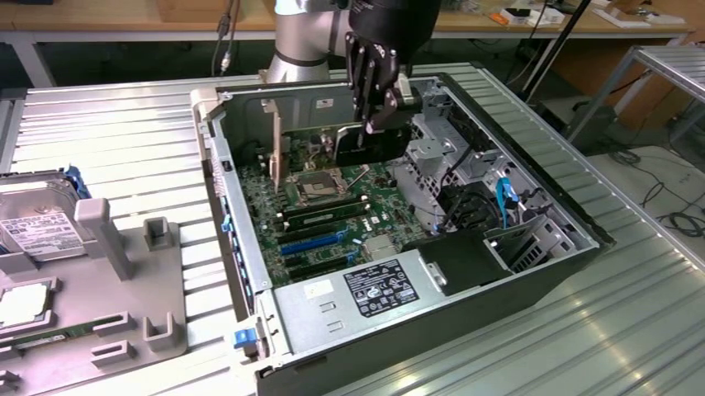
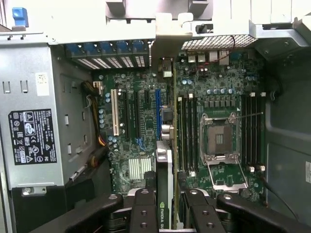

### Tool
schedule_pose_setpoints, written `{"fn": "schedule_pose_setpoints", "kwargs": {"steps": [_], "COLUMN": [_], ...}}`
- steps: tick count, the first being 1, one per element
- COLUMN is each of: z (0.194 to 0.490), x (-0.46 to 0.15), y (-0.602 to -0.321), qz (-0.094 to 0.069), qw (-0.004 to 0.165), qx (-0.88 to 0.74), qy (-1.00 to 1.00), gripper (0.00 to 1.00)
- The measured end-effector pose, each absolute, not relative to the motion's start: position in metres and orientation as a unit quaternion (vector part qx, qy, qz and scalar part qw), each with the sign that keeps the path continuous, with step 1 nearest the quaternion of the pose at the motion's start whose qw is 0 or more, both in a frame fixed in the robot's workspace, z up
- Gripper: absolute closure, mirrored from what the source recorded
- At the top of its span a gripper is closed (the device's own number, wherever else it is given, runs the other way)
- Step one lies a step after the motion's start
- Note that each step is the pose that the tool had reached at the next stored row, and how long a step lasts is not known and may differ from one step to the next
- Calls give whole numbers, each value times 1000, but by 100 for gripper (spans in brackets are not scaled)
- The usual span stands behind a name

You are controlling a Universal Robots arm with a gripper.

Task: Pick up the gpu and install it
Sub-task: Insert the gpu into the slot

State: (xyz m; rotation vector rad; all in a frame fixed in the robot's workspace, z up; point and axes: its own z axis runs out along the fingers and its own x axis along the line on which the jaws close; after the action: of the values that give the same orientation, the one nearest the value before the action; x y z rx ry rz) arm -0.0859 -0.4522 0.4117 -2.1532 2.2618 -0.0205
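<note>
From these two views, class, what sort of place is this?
Probably a computer-assembly lab: an open PC case with bare motherboard, a robot arm reaching in, a ribbed metal bench.

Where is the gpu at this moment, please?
The gpu is inside the open computer case, gripped on edge by the gripper over the motherboard. In the exterior view it is close to the CPU socket, toward that view's right.

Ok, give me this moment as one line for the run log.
stage: install | jaws: shut on gpu | gpu position: on edge inside computer case, over motherboard | seated: cannot tell
</note>
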Motion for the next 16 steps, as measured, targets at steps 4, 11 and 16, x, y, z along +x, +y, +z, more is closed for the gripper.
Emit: {"fn": "schedule_pose_setpoints", "kwargs": {"steps": [4, 11, 16], "z": [406, 391, 389], "x": [-90, -91, -91], "y": [-450, -447, -447], "qz": [-7, 3, 14], "qw": [10, -2, -14], "qx": [-689, -689, -689], "qy": [724, 724, 724], "gripper": [73, 73, 73]}}
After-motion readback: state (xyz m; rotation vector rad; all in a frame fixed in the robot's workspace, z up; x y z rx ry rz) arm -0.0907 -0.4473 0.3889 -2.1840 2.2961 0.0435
